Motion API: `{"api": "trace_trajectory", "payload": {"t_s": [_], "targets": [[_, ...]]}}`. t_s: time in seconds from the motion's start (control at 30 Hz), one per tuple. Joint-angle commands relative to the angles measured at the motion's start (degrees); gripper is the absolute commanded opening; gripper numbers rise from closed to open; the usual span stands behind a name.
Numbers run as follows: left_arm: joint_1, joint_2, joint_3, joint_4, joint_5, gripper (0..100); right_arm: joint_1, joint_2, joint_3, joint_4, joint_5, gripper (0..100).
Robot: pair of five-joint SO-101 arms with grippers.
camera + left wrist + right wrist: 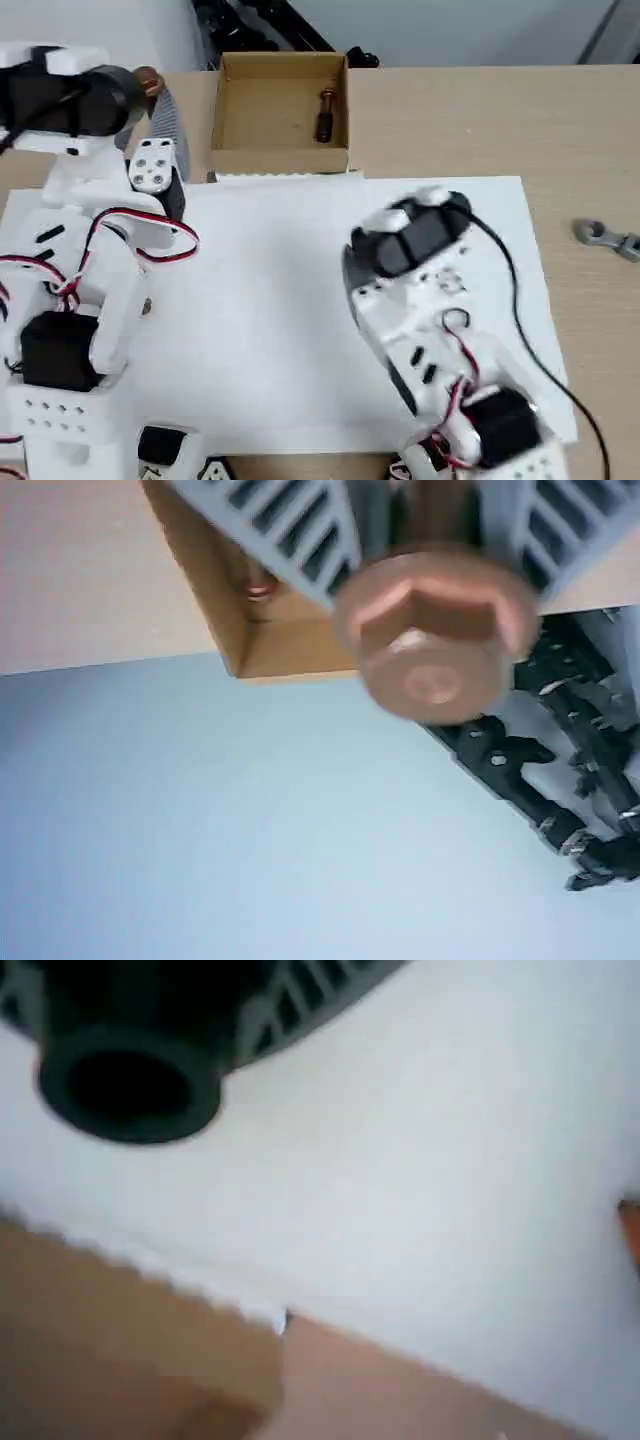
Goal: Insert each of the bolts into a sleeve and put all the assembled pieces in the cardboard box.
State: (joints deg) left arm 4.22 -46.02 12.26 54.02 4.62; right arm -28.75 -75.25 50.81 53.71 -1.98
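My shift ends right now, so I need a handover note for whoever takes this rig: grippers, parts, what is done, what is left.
Left gripper: shut on a copper bolt, left of the cardboard box in the high view.
Right gripper: shut on a black sleeve, over the white sheet.
Done: one assembled piece lies in the box.
Left: insert this bolt into this sleeve, then box the pair; then do the same with the other bolt, still on the sheet.

The wooden bench (pixel 450 110) is covered by a white sheet (pixel 270 300). A cardboard box (pixel 280 160) and a wrench (pixel 605 238) are placed on bare wood.
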Motion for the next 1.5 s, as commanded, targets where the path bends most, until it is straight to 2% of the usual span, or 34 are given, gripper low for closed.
{"api": "trace_trajectory", "payload": {"t_s": [0.0, 0.1, 0.23, 0.43, 0.57, 0.8, 0.97, 1.17, 1.47], "targets": [[2.29, -0.09, -0.57, -1.85, -0.18, 1, -2.15, -0.84, 3.60, -14.55, -2.64, 0.4], [4.84, -0.18, -0.57, -1.93, -0.18, 1, -6.64, -0.75, 5.45, -21.67, -6.95, 0.4], [7.21, -0.18, -3.12, -1.67, -0.18, 1, -11.03, -0.75, 5.71, -25.36, -6.68, 0.3], [8.00, -0.26, -7.78, 0.26, 0.09, 1, -11.12, -1.19, 5.71, -25.71, -6.68, 0.3], [12.04, -0.35, -8.04, 2.37, 0.09, 1, -11.21, -0.84, 5.80, -25.63, -6.68, 0.2], [18.20, 0.00, -8.22, 2.11, 0.09, 1, -12.09, -0.75, 7.47, -21.14, -6.95, 0.2], [21.36, 0.09, -7.60, 1.58, 0.79, 1, -12.18, -0.84, 9.23, -22.37, -7.03, 0.2], [20.48, 2.99, -4.26, -0.62, 9.85, 1, -12.18, -0.75, 9.32, -26.07, -6.68, 0.2], [18.73, 4.04, -4.18, 1.32, 10.64, 1, -12.09, -0.92, 9.32, -26.15, -6.68, 0.2]]}}
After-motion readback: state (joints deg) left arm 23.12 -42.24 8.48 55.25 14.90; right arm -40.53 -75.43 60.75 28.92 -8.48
